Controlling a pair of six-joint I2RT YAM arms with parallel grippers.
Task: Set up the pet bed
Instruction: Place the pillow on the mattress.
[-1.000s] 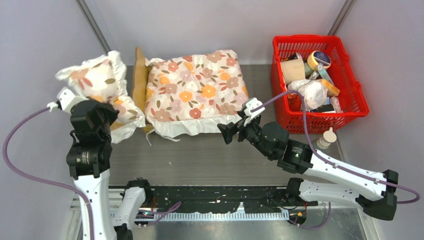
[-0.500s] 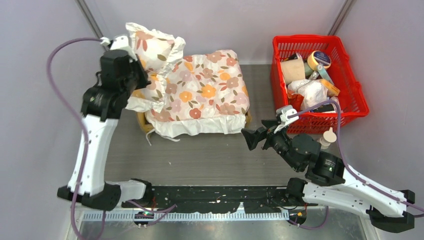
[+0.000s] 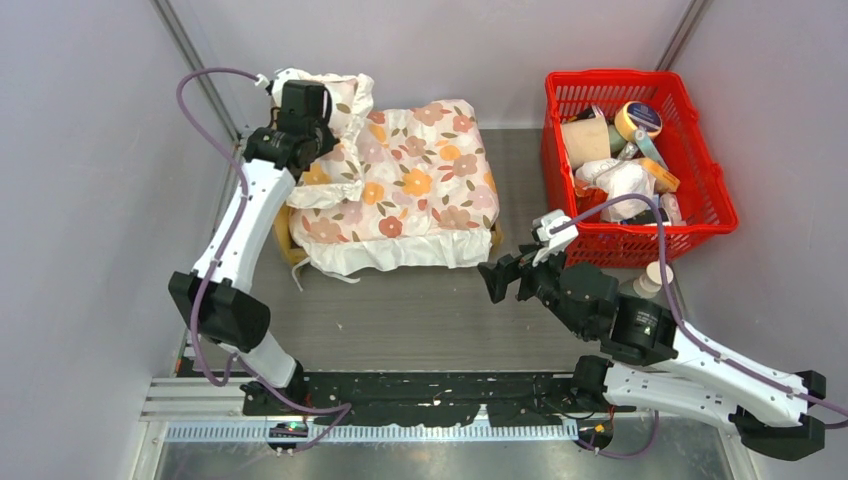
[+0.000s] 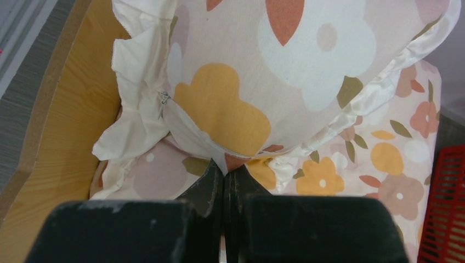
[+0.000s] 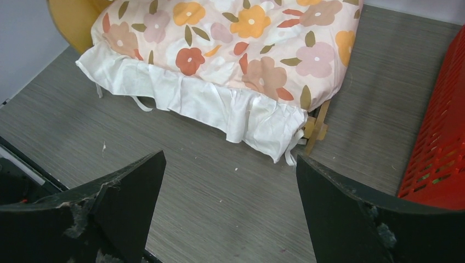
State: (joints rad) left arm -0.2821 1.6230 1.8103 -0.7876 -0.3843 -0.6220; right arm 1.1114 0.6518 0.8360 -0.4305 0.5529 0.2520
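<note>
I see left gripper (image 4: 225,181) pinching the pillow (image 4: 263,66) at 9 o'clock on the pet bed (image 4: 71,109); right gripper (image 5: 229,159) spread wide at 4 o'clock.

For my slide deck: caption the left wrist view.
Left gripper pinches a white floral ruffled pillow over the light-wood pet bed and its matching floral cushion.

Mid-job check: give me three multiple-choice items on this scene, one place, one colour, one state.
1. Where is the small floral pillow? A. under the bed; B. at the pet bed's headboard end; C. beside the right arm.
2. What colour is the basket? A. red; B. blue; C. green.
3. The right arm's jaws are: A. shut on the pillow; B. shut, empty; C. open, empty.
Answers: 1 B, the left jaws pinch it there; 2 A, its mesh walls are red; 3 C, the wrist view shows them wide apart, nothing between.
</note>
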